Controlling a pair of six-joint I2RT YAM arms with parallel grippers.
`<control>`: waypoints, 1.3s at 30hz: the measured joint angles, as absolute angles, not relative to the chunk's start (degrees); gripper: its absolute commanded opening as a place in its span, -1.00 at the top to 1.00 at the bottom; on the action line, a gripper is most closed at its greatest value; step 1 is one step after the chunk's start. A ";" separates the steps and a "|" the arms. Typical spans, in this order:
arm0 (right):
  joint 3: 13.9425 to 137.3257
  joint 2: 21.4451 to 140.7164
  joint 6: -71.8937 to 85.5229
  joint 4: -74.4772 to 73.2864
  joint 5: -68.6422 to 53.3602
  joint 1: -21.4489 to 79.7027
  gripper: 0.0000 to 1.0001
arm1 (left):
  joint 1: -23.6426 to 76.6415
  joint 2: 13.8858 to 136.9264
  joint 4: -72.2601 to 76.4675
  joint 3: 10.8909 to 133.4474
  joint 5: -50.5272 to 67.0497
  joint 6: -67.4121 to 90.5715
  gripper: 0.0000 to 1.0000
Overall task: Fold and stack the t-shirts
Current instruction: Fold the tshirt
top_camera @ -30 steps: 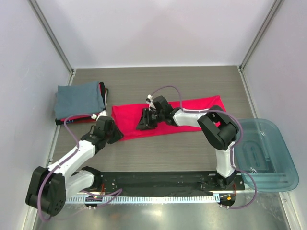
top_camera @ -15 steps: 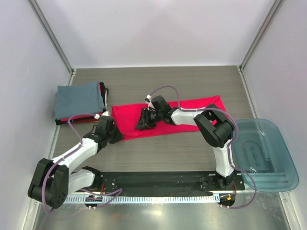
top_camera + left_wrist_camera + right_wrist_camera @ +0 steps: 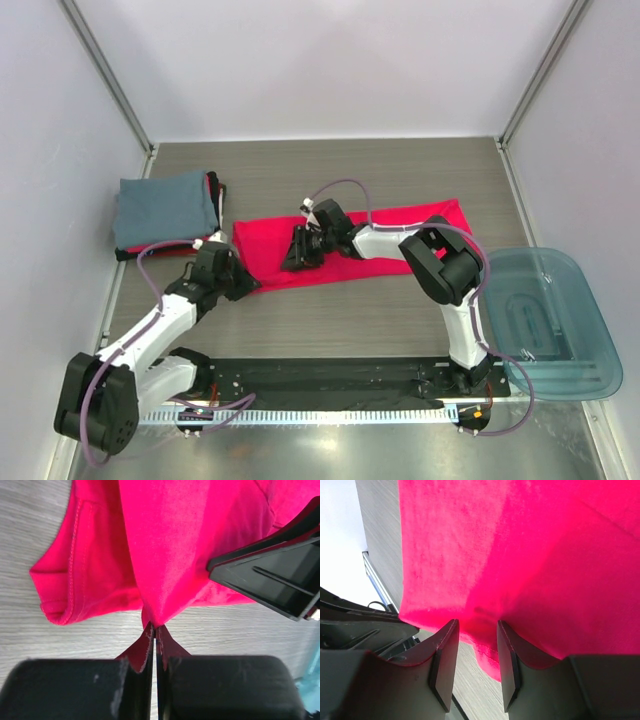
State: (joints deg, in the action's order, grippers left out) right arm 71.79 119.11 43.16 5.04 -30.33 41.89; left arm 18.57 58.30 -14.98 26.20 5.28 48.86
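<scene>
The right elbow has drifted left; the right gripper [image 3: 474, 630], fingers parted, rests on the red tee [image 3: 400, 232], which spreads ahead of and under its tips. The left gripper [image 3: 155, 640] clamps the red tee's near corner, cloth fanning ahead. Light, limp fabric, it likely handles best by hems and corners.

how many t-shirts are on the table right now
3 for sure: a red-pink shirt laid flat in the middle, a blue-grey shirt topping the pile at left, a red shirt under it. A dark edge there may be a fourth.
</scene>
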 measured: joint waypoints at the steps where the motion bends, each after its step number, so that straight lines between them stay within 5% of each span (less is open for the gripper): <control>1: 71.79 119.20 43.05 5.04 -30.33 41.91 0.16 | 18.15 58.22 -15.25 26.20 6.15 49.28 0.99; 16: 73.45 120.64 41.89 4.23 -30.02 41.91 0.14 | 8.03 58.26 -13.32 25.63 23.29 55.94 1.00; 25: 74.72 120.90 41.06 3.46 -30.20 41.91 -0.14 | 2.76 58.00 -7.51 21.12 33.82 64.58 0.98; 33: 74.85 120.88 40.64 3.44 -30.30 41.93 -0.18 | -0.60 57.08 -5.54 21.08 36.73 67.57 0.88; 36: 74.85 120.88 40.64 3.42 -30.30 41.93 -0.18 | -1.87 56.97 -5.54 21.12 37.30 68.34 0.62; 37: 74.87 120.88 40.64 3.42 -30.30 41.93 -0.19 | -1.98 56.97 -5.58 21.12 37.63 68.55 0.19; 39: 74.89 120.88 40.62 3.42 -30.33 41.93 -0.20 | -2.02 56.71 -6.17 21.30 38.39 68.40 -0.10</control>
State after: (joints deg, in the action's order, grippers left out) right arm 74.89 120.88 40.62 3.42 -30.33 41.93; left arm -2.02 56.71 -6.17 21.30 38.39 68.40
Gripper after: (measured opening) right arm 0.592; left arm 0.414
